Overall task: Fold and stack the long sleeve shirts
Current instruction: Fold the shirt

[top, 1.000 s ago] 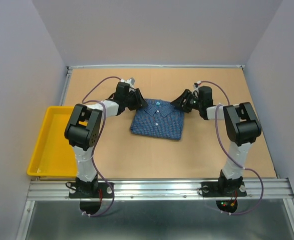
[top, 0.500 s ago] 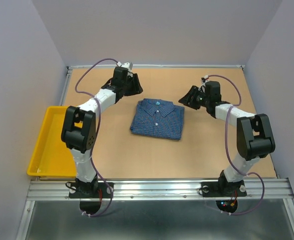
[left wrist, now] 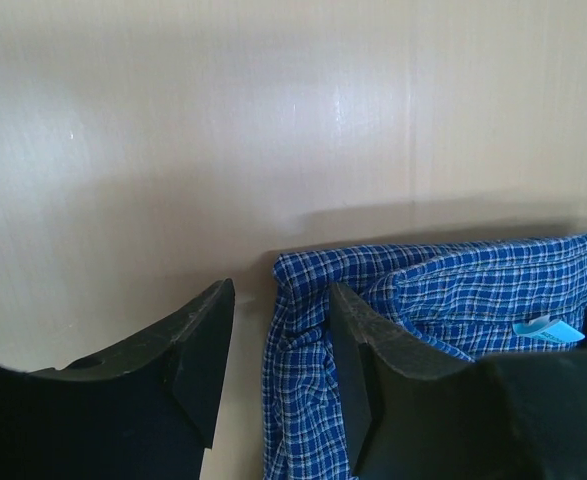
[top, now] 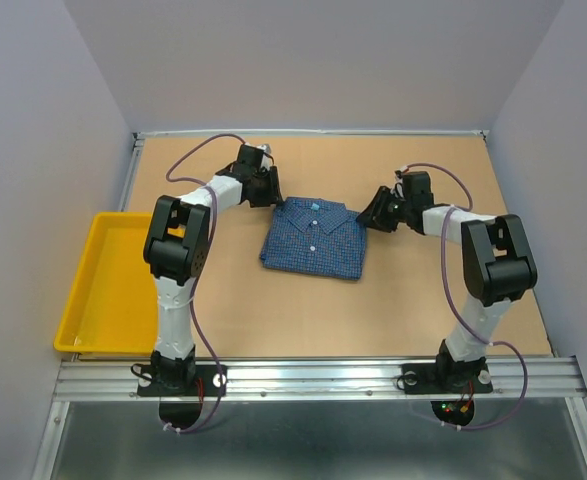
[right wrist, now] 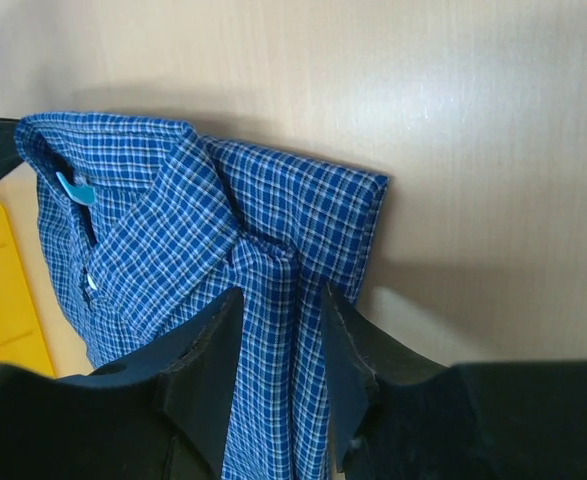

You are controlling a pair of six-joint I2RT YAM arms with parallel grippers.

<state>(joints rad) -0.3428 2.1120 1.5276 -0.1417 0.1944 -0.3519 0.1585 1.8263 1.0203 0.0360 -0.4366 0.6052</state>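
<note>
My left gripper (top: pixel 269 190) and right gripper (top: pixel 373 215), back down after a brief lift, flank the collar end of the folded shirt (top: pixel 313 240) lying mid-table (top: pixel 423 300), jaws apart astride its shoulder edges, which suggests the folding is done and a grasp comes next.

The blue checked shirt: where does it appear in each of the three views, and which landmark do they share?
Top external: shirt at picture centre.
Left wrist: shirt in lower right.
Right wrist: shirt fills left and centre.
Shared landmark: its light blue neck label.
</note>
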